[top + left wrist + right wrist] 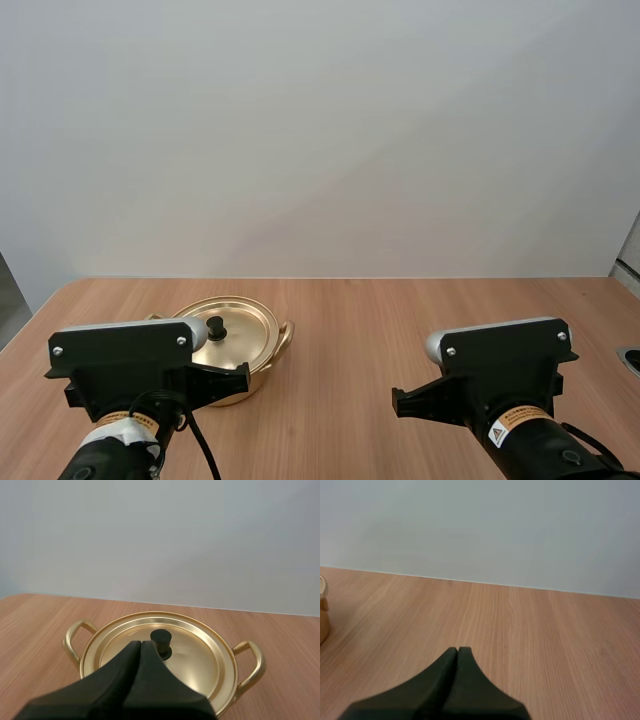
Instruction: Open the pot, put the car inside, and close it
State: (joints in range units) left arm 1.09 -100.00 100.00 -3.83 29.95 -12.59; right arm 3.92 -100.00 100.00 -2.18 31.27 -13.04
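- Pot [236, 345] stands on the worktop [400, 330] ahead of my left arm, its lid [160, 655] seated flat on the rim and the black knob [161, 642] upright at the centre.
- Car: no toy car lies on the bare wood that the pictures take in. It may be inside the shut pot or somewhere past the frames; I cannot tell which.
- Progress, as a judgement: a lidded pot with no car on the wood fits two stages. Either the lid is yet to come off and the car is out of frame, or the car is inside and the lid is back on. These pictures do not settle it, so I name no next move.
- Left gripper [140, 645]: its fingers lie pressed together as one dark wedge, holding nothing, with the tips just short of the knob and above the near part of the lid.
- Right gripper [457, 651]: its fingers are likewise together and hold nothing, over bare wood well apart from the pot.
- High view gives the layout: pot on the left half, both arms at the near edge, wood to the right.
- Left wrist view adds both looped handles [250, 662] and the lid's fit against the rim.
- Right wrist view catches just a sliver of the pot's side at the worktop's far left.
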